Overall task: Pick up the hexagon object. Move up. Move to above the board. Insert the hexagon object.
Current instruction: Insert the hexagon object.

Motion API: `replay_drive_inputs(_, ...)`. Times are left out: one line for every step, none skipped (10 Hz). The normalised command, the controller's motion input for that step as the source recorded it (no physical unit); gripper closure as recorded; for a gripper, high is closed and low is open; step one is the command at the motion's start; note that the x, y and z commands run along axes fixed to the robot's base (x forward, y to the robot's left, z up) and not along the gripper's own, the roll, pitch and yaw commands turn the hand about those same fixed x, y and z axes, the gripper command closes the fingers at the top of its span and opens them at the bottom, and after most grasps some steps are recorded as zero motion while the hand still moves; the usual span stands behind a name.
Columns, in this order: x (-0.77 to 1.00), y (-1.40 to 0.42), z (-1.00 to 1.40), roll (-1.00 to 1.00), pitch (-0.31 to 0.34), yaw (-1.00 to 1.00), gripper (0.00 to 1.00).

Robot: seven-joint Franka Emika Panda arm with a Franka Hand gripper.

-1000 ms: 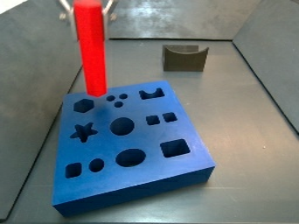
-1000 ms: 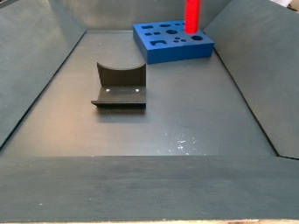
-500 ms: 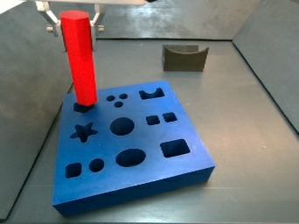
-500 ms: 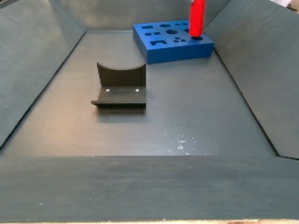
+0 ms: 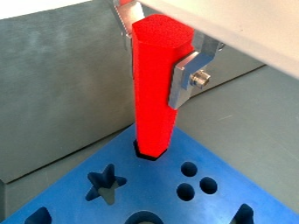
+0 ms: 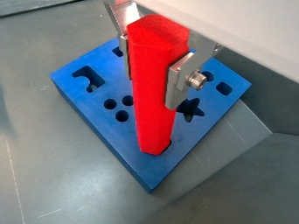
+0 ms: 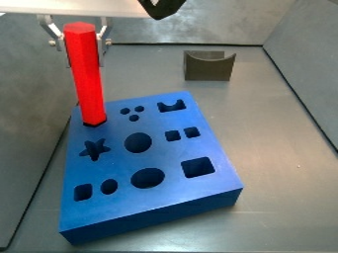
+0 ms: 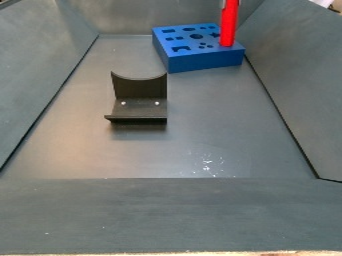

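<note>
One peg (image 7: 87,79), clamped in the gripper (image 7: 77,33), has come down to the mouth of the board's (image 7: 158,178) ten-o'clock hole; insertion underway.

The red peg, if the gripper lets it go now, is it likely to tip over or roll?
Probably not. The red peg stands upright with its lower end just at the mouth of a corner hole of the blue board, which should steady it. Its flat faces would likely resist rolling. The gripper clamps it near the top; it looks stiff and smooth.
</note>
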Motion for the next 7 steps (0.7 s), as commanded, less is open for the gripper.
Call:
replay_drive_inputs(0.08, -0.36, -0.14, 0.24, 0.101, 0.00, 1.00)
replay_drive_inputs(0.05, -0.20, 0.00, 0.07, 0.034, 0.00, 1.00)
replay_drive_inputs(0.04, -0.18, 0.00, 0.04, 0.011, 0.00, 1.00)
replay_drive_inputs(0.00, 0.00, 0.00, 0.02, 0.000, 0.00, 1.00)
replay_drive_inputs(0.00, 0.42, -0.02, -0.04, 0.000, 0.12, 1.00)
replay_drive_inputs(0.03, 0.71, 0.00, -0.15, 0.000, 0.10, 1.00)
replay_drive_inputs(0.02, 0.13, 0.00, -0.01, 0.000, 0.11, 1.00)
